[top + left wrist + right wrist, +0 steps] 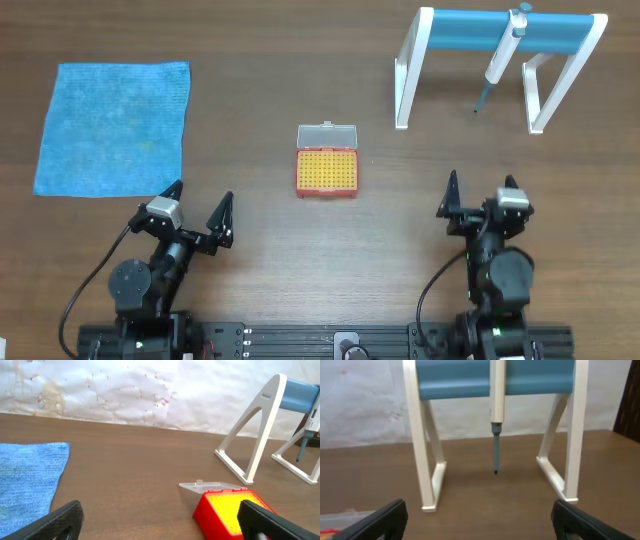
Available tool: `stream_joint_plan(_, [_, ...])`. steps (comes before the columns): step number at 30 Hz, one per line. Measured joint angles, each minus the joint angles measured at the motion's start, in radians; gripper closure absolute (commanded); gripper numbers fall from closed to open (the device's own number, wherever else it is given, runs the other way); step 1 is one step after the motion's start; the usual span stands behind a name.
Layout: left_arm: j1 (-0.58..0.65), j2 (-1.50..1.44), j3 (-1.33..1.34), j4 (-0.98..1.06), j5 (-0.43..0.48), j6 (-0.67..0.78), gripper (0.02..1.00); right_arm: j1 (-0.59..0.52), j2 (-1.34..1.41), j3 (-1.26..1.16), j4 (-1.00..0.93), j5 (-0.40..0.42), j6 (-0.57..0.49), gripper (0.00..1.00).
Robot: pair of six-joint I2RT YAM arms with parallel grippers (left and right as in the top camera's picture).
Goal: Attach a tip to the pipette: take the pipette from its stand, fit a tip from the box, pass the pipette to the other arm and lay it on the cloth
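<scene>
- L gripper [203, 192] low over the table [300, 250] near its base, fingers spread wide, holding nothing.
- R gripper [482, 180] likewise near its base on the other side, fingers wide apart, nothing between them.
- Brown tabletop runs between the two grippers; they sit well apart.
- Tip box [327, 172] at mid-table, between the arms and a bit farther out, apart from both. Orange body, yellow tips, clear lid [327, 134] folded open on the far side.
- Blue cloth [113, 128] lies flat far left, beyond L gripper; its near edge is close to L's outer finger in top view.
- Stand [500, 32] far right, straight ahead of R gripper: white legs, blue crossbar.
- Pipette [505, 55] hangs upright from the crossbar between the legs, its lower end off the table.
- Pale wall behind the table's far edge.
- In R wrist view the pipette's upper part is cut off; in L wrist view the box's near corner sits behind a finger and the pipette is clipped at the edge.
</scene>
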Motion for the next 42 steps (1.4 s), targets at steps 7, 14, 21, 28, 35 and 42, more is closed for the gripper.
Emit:
stream_joint_plan(7, [0.0, 0.001, 0.0, 0.001, 0.0, 0.0, 0.023, 0.0, 0.64, 0.271, 0.393, 0.042, -0.117, 0.077])
stream_joint_plan(14, [0.0, 0.003, 0.0, 0.001, 0.0, 0.0, 0.023, -0.032, 1.048, 0.449, 0.574, 0.157, -0.166, 0.077])
stream_joint_plan(21, [0.0, 0.003, 0.0, 0.001, 0.0, 0.0, 0.023, -0.117, 1.233, 0.566, 0.644, 0.086, -0.17, 0.077])
stream_joint_plan(28, [0.0, 0.003, 0.0, 0.001, 0.0, 0.0, 0.023, -0.166, 1.241, 0.591, 0.507, -0.138, -0.153, 0.08])
stream_joint_plan(35, [0.0, 0.003, 0.0, 0.001, 0.0, 0.0, 0.023, -0.222, 1.245, 0.716, 0.371, -0.227, -0.15, 0.08])
stream_joint_plan(42, [0.0, 0.003, 0.0, 0.001, 0.0, 0.0, 0.023, -0.23, 1.354, 0.775, 0.394, -0.268, -0.15, 0.117])
